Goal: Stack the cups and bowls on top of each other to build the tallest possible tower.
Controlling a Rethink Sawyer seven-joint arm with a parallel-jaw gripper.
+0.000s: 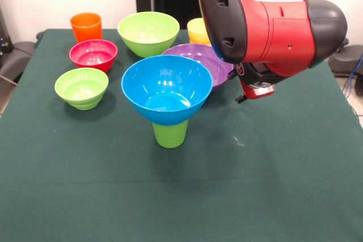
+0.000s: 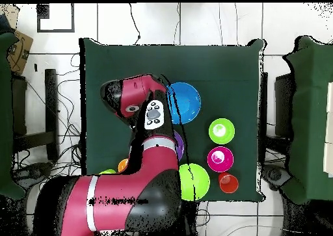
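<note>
So far, a two-piece tower [image 1: 168, 103]: a blue bowl [image 1: 167, 88] balanced on a green cup [image 1: 170, 134].

Left loose on the green surface [image 1: 272, 174]: purple bowl [image 1: 211, 58], large lime bowl [image 1: 148, 32], small lime bowl [image 1: 81, 86], red bowl [image 1: 93, 54], orange cup [image 1: 86, 26], yellow cup [image 1: 198, 30]. Most stacking remains. The red and black arm [image 1: 266, 21] bends low over the surface; its hand [image 1: 256, 87] hangs just beside the purple bowl, near the tower, mostly hidden, but open.
</note>
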